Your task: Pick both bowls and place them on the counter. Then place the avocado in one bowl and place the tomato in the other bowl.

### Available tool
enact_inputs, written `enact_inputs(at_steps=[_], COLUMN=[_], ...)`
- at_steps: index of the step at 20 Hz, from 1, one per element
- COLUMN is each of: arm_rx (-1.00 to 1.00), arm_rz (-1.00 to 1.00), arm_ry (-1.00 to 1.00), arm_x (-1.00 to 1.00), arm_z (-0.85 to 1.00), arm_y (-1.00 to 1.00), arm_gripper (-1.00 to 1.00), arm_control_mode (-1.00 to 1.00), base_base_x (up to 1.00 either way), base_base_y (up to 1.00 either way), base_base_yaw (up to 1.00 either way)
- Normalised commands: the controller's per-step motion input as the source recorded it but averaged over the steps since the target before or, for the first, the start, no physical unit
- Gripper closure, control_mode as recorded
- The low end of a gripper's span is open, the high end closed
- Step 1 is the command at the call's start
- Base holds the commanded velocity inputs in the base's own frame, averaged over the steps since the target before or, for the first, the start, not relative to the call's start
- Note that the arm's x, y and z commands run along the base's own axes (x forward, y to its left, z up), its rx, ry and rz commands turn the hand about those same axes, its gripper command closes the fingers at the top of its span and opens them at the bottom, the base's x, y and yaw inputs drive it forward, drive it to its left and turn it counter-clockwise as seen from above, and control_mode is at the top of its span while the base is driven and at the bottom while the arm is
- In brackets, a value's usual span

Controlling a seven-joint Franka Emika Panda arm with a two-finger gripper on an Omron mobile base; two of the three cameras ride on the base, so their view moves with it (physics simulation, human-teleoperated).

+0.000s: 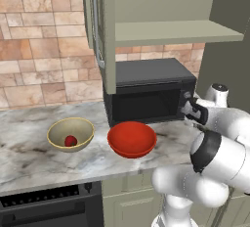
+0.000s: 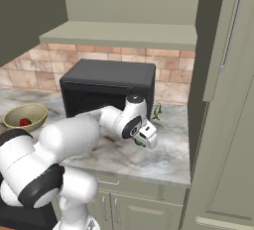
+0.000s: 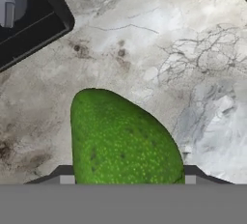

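Between pincer [image 3: 126,179] tips: avocado [image 3: 120,138] (base cut off), over counter [image 3: 202,73].

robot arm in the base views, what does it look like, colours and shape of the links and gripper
The arm is built of glossy white, rounded, tube-like links with dark, nearly black bands at the joints. Its white wrist ends in a small boxy white-and-dark two-finger gripper; in the hand view the dark fingertips carry small grey squares. No cables are visible.

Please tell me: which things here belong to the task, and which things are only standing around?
Task things: avocado between the jaws of the gripper; tomato in the tan bowl; red bowl; counter.
Only standing around: microwave; upper cabinet; tall cabinet.
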Motion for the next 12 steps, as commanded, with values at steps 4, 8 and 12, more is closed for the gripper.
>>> enact_inputs(at_steps=[4, 8, 12], arm_rx=[0.00, 0.00, 0.00], arm_rz=[0.09, 0.11, 0.10], arm_ry=[-0.01, 0.00, 0.00], arm_x=[-0.22, -0.14, -0.13], arm_z=[0.47, 0.49, 0.37], arm_y=[0.54, 0.53, 0.51], arm_gripper=[1.00, 1.00, 1.00], arm_control_mode=[-1.00, -1.00, -1.00], base_base_x=[0.00, 0.00, 0.00], base_base_y=[0.00, 0.00, 0.00], base_base_yaw=[0.00, 0.00, 0.00])
